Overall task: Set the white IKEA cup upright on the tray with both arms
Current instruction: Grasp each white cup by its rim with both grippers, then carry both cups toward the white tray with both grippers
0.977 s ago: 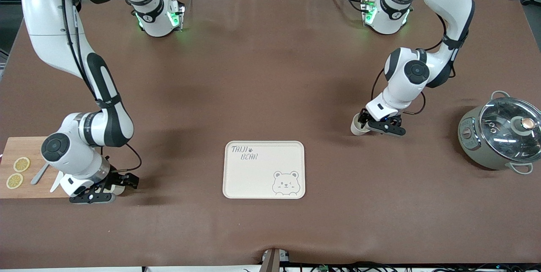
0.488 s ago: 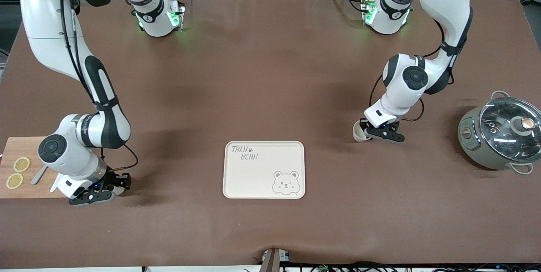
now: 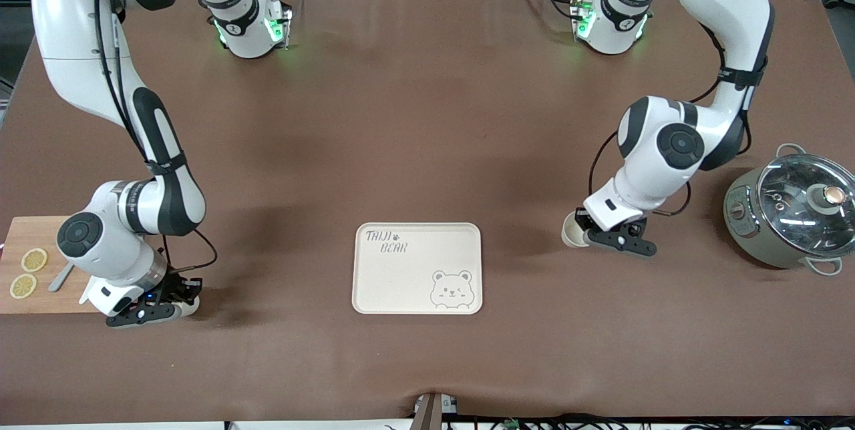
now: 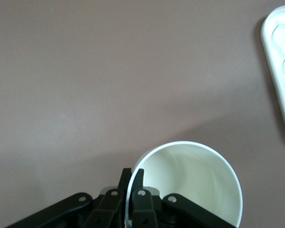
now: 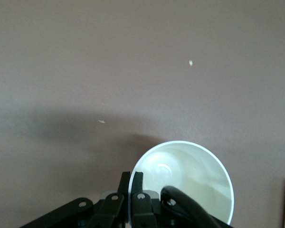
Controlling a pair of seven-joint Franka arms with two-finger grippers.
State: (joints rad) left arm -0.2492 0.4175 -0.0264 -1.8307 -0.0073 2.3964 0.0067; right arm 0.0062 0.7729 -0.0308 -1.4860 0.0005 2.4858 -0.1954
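Two white cups are in view. My left gripper [image 3: 589, 237] is shut on the rim of one white cup [image 3: 572, 234], held well above the brown table beside the tray toward the left arm's end. The left wrist view looks into this cup [image 4: 194, 183], with my fingers [image 4: 132, 180] pinching its wall. My right gripper [image 3: 180, 302] is shut on the rim of the second white cup [image 3: 192, 306], low over the table next to the cutting board. It also shows in the right wrist view [image 5: 190, 178]. The cream TAIJI BEAR tray [image 3: 467, 243] lies bare between them.
A grey pot with a glass lid [image 3: 795, 213] stands at the left arm's end. A wooden cutting board [image 3: 30, 236] with two lemon slices [image 3: 33, 260] and a utensil lies at the right arm's end. The tray's corner [image 4: 280, 71] shows in the left wrist view.
My left gripper has carried its cup nearer to the front camera, level with the tray's edge. My right gripper has closed on its cup beside the cutting board.
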